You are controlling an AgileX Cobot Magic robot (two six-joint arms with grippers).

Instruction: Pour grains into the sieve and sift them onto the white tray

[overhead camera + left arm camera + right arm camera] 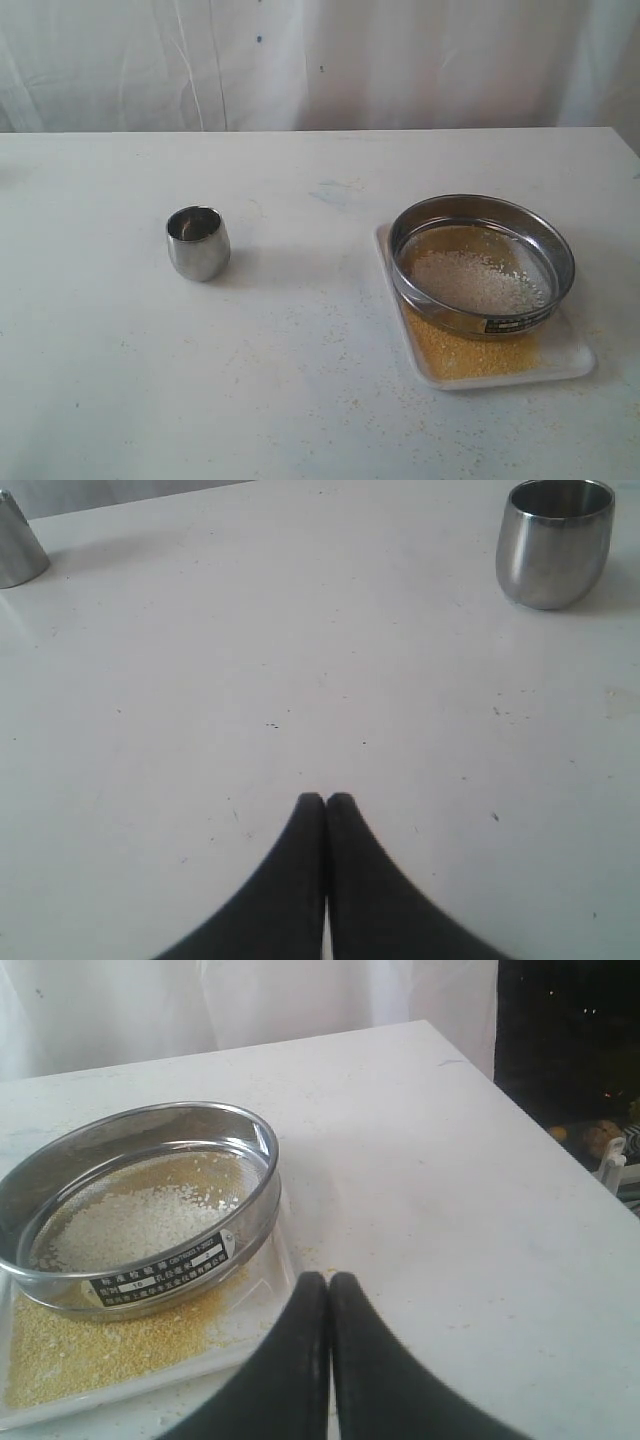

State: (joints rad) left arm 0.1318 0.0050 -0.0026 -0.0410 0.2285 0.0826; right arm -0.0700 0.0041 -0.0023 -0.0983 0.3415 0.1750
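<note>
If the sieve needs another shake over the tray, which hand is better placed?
Right. The right hand sits shut beside the sieve and white tray; the left hand faces only the steel cup and another metal vessel.

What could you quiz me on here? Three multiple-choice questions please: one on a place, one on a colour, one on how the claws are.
1. Where does the sieve sit?
A. in a cardboard box
B. on the white tray
C. on a shelf

2. What colour are the grains lying on the tray?
A. yellow-golden
B. black
C. green

3. How are the left claw and right claw?
A. wide open
B. gripping the sieve
C. shut and empty

Answers:
1 B, the tray's white rim shows beneath the sieve.
2 A, a golden layer covers the tray in front of the sieve.
3 C, each wrist view shows fingertips pressed together with nothing between.
</note>
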